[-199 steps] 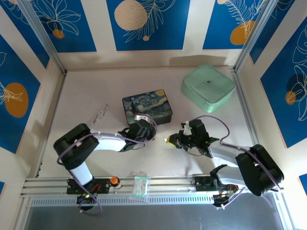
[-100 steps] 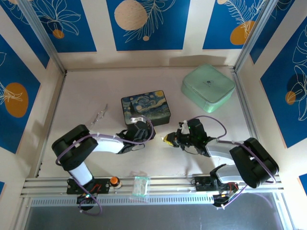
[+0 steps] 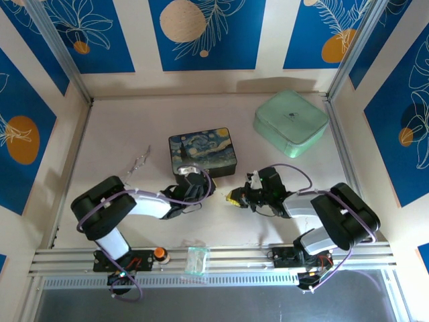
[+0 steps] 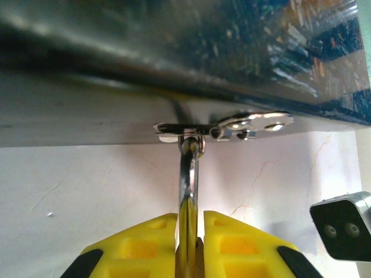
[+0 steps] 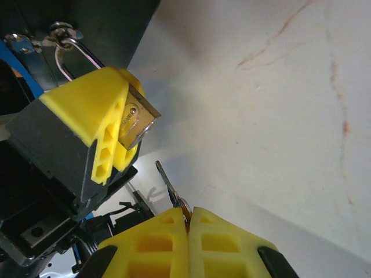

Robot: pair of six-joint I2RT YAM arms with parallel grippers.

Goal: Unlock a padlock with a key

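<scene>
Our left gripper is clamped on the padlock, whose shackle hooks the clasp of the box. Its long axis runs from the clasp back between the fingers, brass base facing the key. Our right gripper pinches that key, tip aimed at the base, just short of it. We cannot read the brass's stamped lettering; fingers hide most of the body.

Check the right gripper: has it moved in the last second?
Yes. Against the green case, the right gripper, shut on the key, has edged left, toward the padlock held in the left gripper.
</scene>
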